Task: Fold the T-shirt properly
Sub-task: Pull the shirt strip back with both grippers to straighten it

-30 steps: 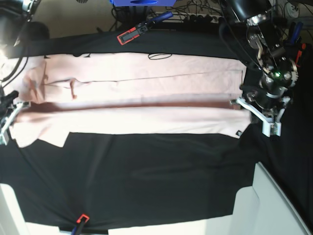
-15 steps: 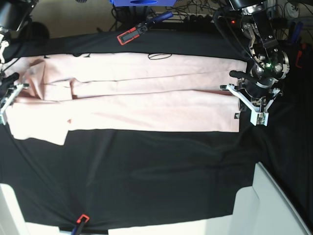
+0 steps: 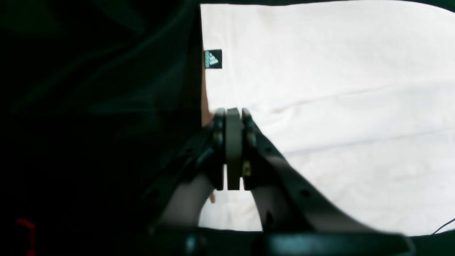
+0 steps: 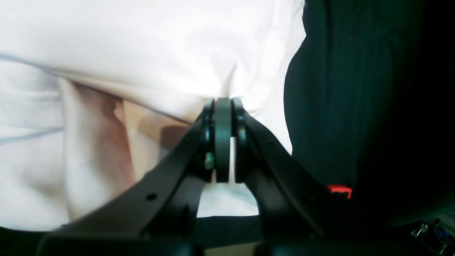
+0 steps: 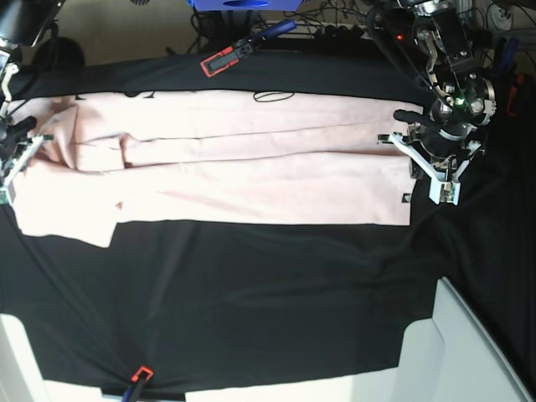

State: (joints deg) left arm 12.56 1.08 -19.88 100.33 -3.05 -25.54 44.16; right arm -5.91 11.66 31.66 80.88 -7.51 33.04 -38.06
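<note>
Two grippers are working at opposite ends of the pale pink T-shirt (image 5: 226,167), which is lying stretched lengthwise across the far half of the black tablecloth (image 5: 251,293), folded into a long band. The left gripper (image 3: 233,113) is sitting at the shirt's hem end, jaws pressed together; whether any cloth is pinched between them cannot be told, though the tips are touching the fabric's edge just beside a small black woven label (image 3: 213,58). The right gripper (image 4: 223,103) is likewise closed tight at the sleeve end, its tips meeting a raised fold of pink cloth. An orange-and-black clamp (image 5: 224,59) is gripping the tablecloth's far edge.
</note>
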